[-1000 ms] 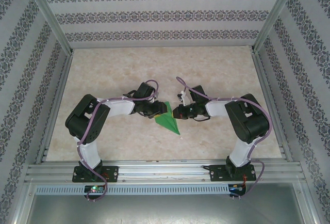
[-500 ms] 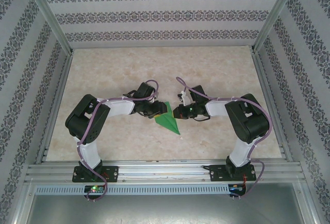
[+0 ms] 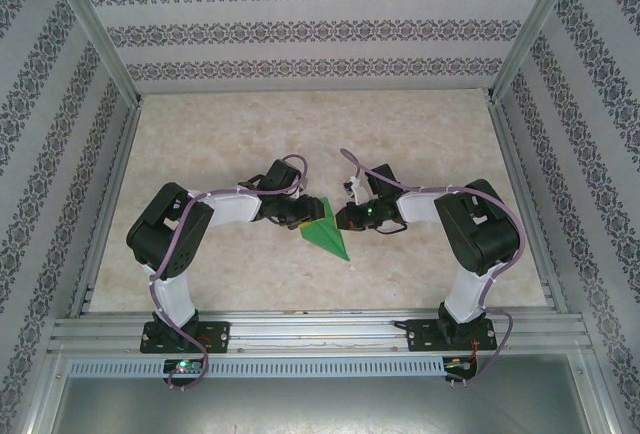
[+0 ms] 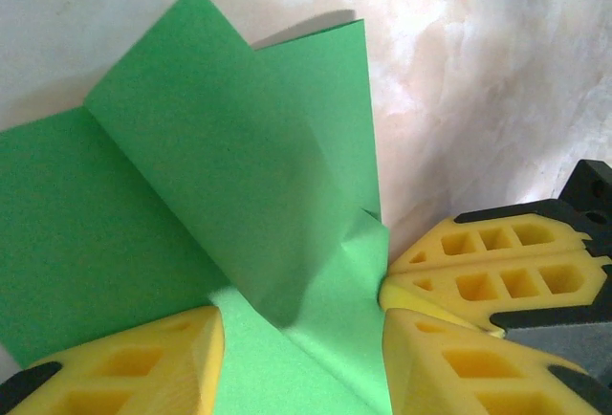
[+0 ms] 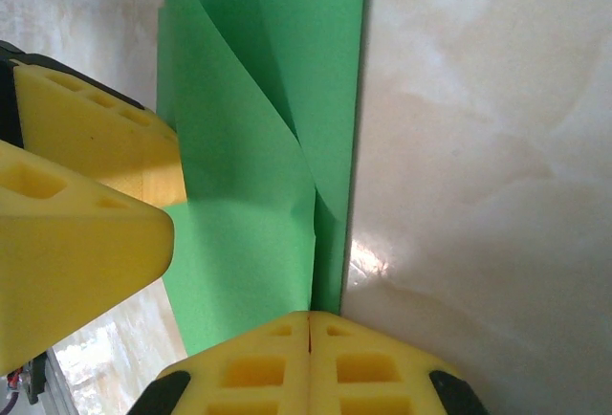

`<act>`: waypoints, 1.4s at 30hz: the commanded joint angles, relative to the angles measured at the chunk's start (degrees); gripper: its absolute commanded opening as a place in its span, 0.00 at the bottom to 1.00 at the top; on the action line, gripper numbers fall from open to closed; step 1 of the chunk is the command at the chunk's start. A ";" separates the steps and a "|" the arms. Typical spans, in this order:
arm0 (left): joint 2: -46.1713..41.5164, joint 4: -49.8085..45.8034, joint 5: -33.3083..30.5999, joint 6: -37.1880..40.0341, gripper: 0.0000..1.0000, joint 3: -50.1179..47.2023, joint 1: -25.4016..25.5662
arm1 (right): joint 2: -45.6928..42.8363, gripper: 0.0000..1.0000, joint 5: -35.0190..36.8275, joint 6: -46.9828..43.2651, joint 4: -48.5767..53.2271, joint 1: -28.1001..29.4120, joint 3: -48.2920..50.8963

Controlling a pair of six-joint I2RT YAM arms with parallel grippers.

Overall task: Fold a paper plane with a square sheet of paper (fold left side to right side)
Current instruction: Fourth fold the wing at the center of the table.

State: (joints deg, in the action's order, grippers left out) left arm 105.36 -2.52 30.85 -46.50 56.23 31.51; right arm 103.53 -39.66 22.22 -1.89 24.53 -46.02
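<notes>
Paper: Your square sheet of paper lay near the middle of the marbled table, between the two grippers. It was already creased into a bright green pointed shape, with its tip aimed near and right.
Folds: In the left wrist view one flap stood lifted off the layer beneath, its crease running slantwise. The rest lay flat on the table.
Left gripper: You had the left gripper at the paper's left side, reaching in from the left.
Left jaws: Spread apart. Its yellow fingers stood either side of a strip of the green paper, which ran between them without being squeezed.
Right gripper: You had the right gripper at the paper's right edge, facing the left one and just beside it.
Right jaws: Pressed together tip to tip, with no gap at the seam. The tips touched the paper's edge, where the sheet showed a small crumple. Whether any paper was caught between them you could not tell from these views.
Arms: Both arms bent inward from their bases at the near edge of the table.
Surroundings: You had patterned walls on the left, right and far sides, and a metal rail along the near edge.
</notes>
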 commanded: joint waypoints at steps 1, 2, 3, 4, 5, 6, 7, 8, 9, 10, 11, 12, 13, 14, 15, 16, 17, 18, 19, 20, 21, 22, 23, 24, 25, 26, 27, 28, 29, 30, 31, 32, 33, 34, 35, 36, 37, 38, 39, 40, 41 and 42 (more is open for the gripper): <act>-1.11 0.84 1.42 -0.25 0.48 0.23 0.57 | 3.18 0.00 5.23 -1.54 2.83 1.00 0.40; -1.34 1.05 1.82 -0.42 0.48 0.37 0.58 | 3.38 0.00 5.50 -1.49 3.01 1.20 0.40; -1.68 1.25 2.34 -0.65 0.49 0.61 0.57 | 3.58 0.00 5.92 -1.48 3.35 1.37 0.27; -2.01 1.32 2.67 -0.83 0.49 0.83 0.60 | 3.80 0.00 6.15 -1.59 3.63 1.45 0.16; -2.45 1.14 2.85 -0.89 0.49 1.02 0.50 | 4.04 0.00 6.13 -1.52 3.74 1.57 0.14; -2.97 0.78 2.81 -0.87 0.50 1.15 0.53 | 4.22 0.00 6.34 -1.40 3.74 1.66 0.14; -3.45 0.12 2.73 -0.67 0.50 1.40 0.55 | 4.43 0.00 6.35 -1.40 3.82 1.66 0.06; -4.04 -0.82 2.41 -0.30 0.50 1.67 0.49 | 4.57 0.00 6.41 -1.32 3.95 1.66 -0.02; -4.75 -1.81 1.93 0.13 0.50 1.88 0.49 | 4.55 0.00 6.81 -1.35 4.20 1.66 -0.08; -5.34 -2.65 1.49 0.47 0.50 2.00 0.49 | 4.65 0.00 6.89 -1.41 4.36 1.66 -0.12; -6.05 -3.75 0.94 0.82 0.50 2.11 0.49 | 4.62 0.00 6.79 -1.48 4.40 1.66 -0.12; -6.73 -4.72 0.27 1.27 0.50 2.17 0.49 | 4.66 0.00 6.85 -1.37 4.44 1.66 -0.20; -7.21 -5.26 -0.06 1.52 0.50 2.15 0.49 | 4.58 0.00 6.79 -1.39 4.53 1.74 -0.29; -7.44 -5.23 0.05 1.59 0.49 2.07 0.48 | 4.51 0.00 6.91 -1.44 4.72 1.74 -0.36; -7.41 -4.66 0.74 1.44 0.46 2.03 0.49 | 4.49 0.00 7.21 -1.54 5.04 1.83 -0.42; -7.08 -3.93 1.69 1.33 0.43 2.09 0.49 | 4.36 0.00 7.40 -1.69 5.18 1.83 -0.47; -6.40 -2.71 3.06 0.89 0.38 2.09 0.49 | 4.32 0.00 7.57 -1.75 5.43 1.79 -0.52; -5.59 -1.51 4.24 0.38 0.32 2.13 0.49 | 4.27 0.00 7.66 -1.81 5.54 1.88 -0.56; -4.83 -0.53 4.97 0.12 0.27 2.17 0.49 | 4.32 0.00 7.65 -1.74 5.60 1.92 -0.56; -3.95 0.28 5.63 -0.18 0.23 2.29 0.49 | 4.15 0.00 7.73 -1.74 5.75 1.92 -0.61; -3.21 0.59 5.95 -0.22 0.18 2.65 0.49 | 4.17 0.00 7.99 -1.81 5.87 1.92 -0.57; -2.47 0.67 6.14 -0.17 0.16 3.00 0.49 | 4.08 0.00 8.02 -1.84 5.94 1.98 -0.56; -1.87 0.60 6.31 0.08 0.14 3.47 0.51 | 4.13 0.00 8.02 -1.79 5.93 2.01 -0.52; -1.22 0.46 6.39 0.26 0.14 3.92 0.49 | 4.13 0.00 8.11 -1.77 6.02 2.01 -0.47; -0.82 0.39 6.41 0.43 0.13 4.15 0.49 | 4.12 0.00 8.11 -1.86 6.07 2.01 -0.48; -0.23 0.43 6.38 0.55 0.13 4.44 0.49 | 4.11 0.00 8.28 -1.84 6.27 2.02 -0.50; 0.31 0.34 6.41 0.63 0.12 4.75 0.49 | 4.01 0.00 8.43 -1.97 6.46 2.08 -0.56; 0.76 0.28 6.50 0.87 0.11 4.93 0.49 | 4.01 0.00 8.46 -2.00 6.55 2.10 -0.56; 1.27 0.27 6.43 0.91 0.11 5.11 0.49 | 3.97 0.00 8.54 -2.00 6.63 2.10 -0.56; 1.72 0.25 6.29 0.96 0.11 5.16 0.49 | 3.97 0.00 8.54 -2.12 6.72 2.11 -0.61; 2.08 0.26 6.04 1.08 0.11 5.21 0.49 | 4.04 0.00 8.55 -2.13 6.81 2.17 -0.65; 2.50 0.14 5.68 1.21 0.11 5.21 0.48 | 4.01 0.00 8.61 -2.26 7.08 2.18 -0.72; 2.95 0.03 5.42 1.29 0.10 5.14 0.51 | 4.04 0.00 8.76 -2.33 7.29 2.18 -0.82; 3.30 0.10 5.28 1.37 0.10 5.05 0.50 | 3.99 0.00 8.81 -2.44 7.47 2.15 -0.83; 3.64 0.10 5.10 1.33 0.09 4.83 0.49 | 4.03 0.00 8.96 -2.53 7.64 2.18 -0.91; 3.94 0.09 5.02 1.32 0.09 4.59 0.49 | 4.05 0.00 9.03 -2.61 7.86 2.18 -0.99; 4.17 0.24 4.94 1.33 0.08 4.33 0.49 | 3.99 0.00 9.16 -2.75 8.06 2.18 -1.08; 4.40 0.19 4.71 1.41 0.07 4.00 0.49 | 3.97 0.00 9.24 -2.71 8.19 2.18 -1.16; 4.50 0.24 4.43 1.42 0.07 3.65 0.49 | 3.96 0.00 9.40 -2.79 8.31 2.18 -1.18; 4.64 0.32 4.16 1.42 0.06 3.39 0.50 | 3.97 0.00 9.42 -2.89 8.49 2.17 -1.18; 4.91 0.18 3.97 1.50 0.06 3.09 0.49 | 4.03 0.00 9.49 -2.88 8.56 2.18 -1.22; 5.13 0.15 3.66 1.51 0.06 2.82 0.49 | 4.06 0.00 9.62 -3.03 8.79 2.18 -1.27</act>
State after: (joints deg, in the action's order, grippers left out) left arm 109.84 -3.14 35.57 -46.35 59.94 31.51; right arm 104.03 -37.47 21.21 2.55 25.39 -48.40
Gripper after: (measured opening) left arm 0.060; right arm 0.047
